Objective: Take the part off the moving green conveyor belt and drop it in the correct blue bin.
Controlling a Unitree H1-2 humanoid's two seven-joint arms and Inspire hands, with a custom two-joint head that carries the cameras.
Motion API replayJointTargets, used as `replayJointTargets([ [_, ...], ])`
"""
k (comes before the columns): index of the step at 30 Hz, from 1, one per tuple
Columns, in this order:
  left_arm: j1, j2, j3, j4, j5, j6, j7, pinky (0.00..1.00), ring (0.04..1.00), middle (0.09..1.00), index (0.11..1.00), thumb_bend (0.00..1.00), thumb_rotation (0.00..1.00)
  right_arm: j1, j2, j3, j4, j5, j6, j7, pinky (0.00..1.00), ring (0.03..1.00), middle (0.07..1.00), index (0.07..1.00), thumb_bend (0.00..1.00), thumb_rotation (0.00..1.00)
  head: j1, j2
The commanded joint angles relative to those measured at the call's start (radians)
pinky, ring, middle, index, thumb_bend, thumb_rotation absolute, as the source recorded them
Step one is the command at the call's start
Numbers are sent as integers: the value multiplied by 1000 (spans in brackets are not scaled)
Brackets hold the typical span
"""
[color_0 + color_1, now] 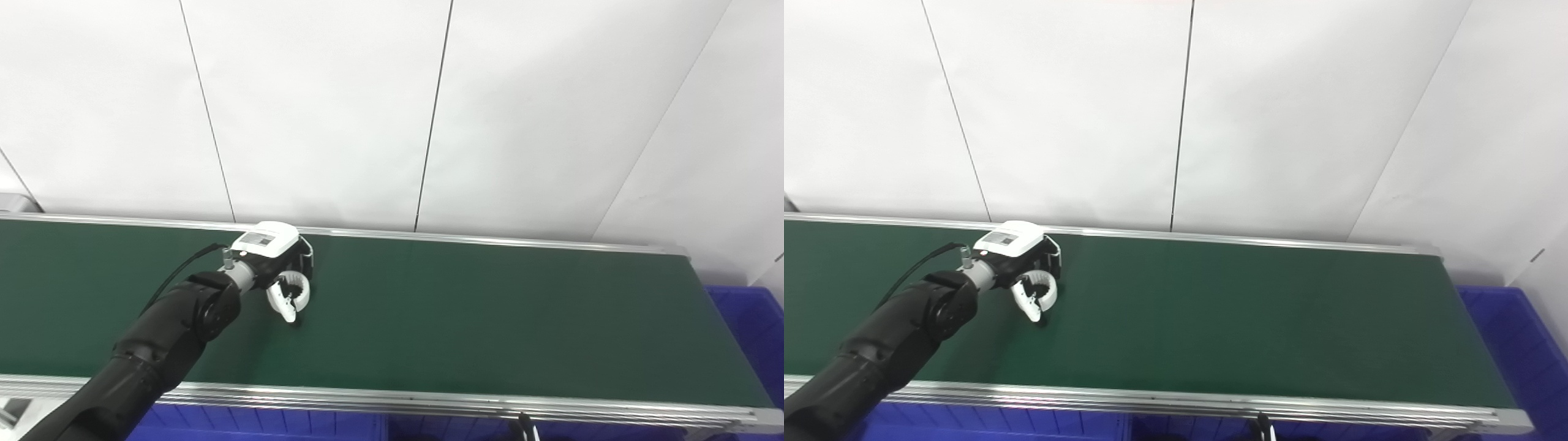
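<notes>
Over the left part of the green conveyor belt (459, 306), the left hand (278, 263) reaches out on a black arm (165, 337) that enters from the lower left corner. Its white back faces up, and its fingers (288, 300) curl downward toward the belt surface, the tips close to or touching the green. Between the curled fingers a small dark shape shows against the belt, but it is too small and shadowed to tell whether this is the part or only shadow, so I cannot tell whether the hand grips anything or where the part lies. A black cable (184, 263) loops from the wrist back along the arm. Further right, the belt runs bare between its two silver side rails (429, 398) up to its end near the right edge. Below the near rail, a blue bin (275, 422) shows along the bottom edge. At the far right, beyond the belt's end, stands another blue bin (750, 324). Behind everything rises a white panelled wall (318, 104).
</notes>
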Motion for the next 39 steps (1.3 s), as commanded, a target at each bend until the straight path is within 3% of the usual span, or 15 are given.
replayJointTargets([
  [1, -2, 36, -18, -4, 20, 46, -81, 200, 277, 472, 486, 525, 0, 10, 9, 2, -27, 1, -45, 11, 856, 901, 967, 1000, 819, 1000, 2, 4],
  [5, -18, 35, -31, -52, 33, 84, -137, 151, 221, 471, 484, 527, 0, 9, 9, 1, -27, 8, -45, 19, 864, 907, 973, 1000, 812, 1000, 3, 6],
  [10, -21, 45, -36, -120, 48, 84, -139, 150, 224, 471, 484, 528, 0, 9, 9, 0, -29, 14, -41, 26, 858, 907, 975, 1000, 822, 1000, 5, 11],
  [14, -5, 54, -17, -237, 41, 84, -159, 102, 168, 471, 484, 527, 0, 14, 9, 1, -43, 25, -31, 30, 849, 901, 971, 1000, 834, 1000, 13, 28],
  [23, 76, 70, 48, -705, 57, 168, -315, 122, 175, 471, 485, 527, 0, 35, 1, 3, -118, 57, 17, 48, 877, 915, 981, 1000, 833, 1000, 55, 115],
  [31, 332, 89, 115, -1005, 78, 219, -385, 148, 207, 471, 484, 527, 0, 56, -14, -2, -180, 71, 59, 62, 866, 913, 982, 1000, 817, 1000, 62, 173],
  [36, 511, 76, 150, -1106, 107, 255, -422, 176, 238, 472, 486, 527, 0, 64, -29, -9, -217, 80, 84, 70, 836, 895, 965, 991, 821, 1000, 58, 201],
  [39, 645, 83, 131, -1137, 140, 245, -427, 191, 246, 472, 486, 526, 0, 64, -31, -10, -235, 90, 101, 72, 830, 890, 960, 987, 810, 999, 42, 204],
])
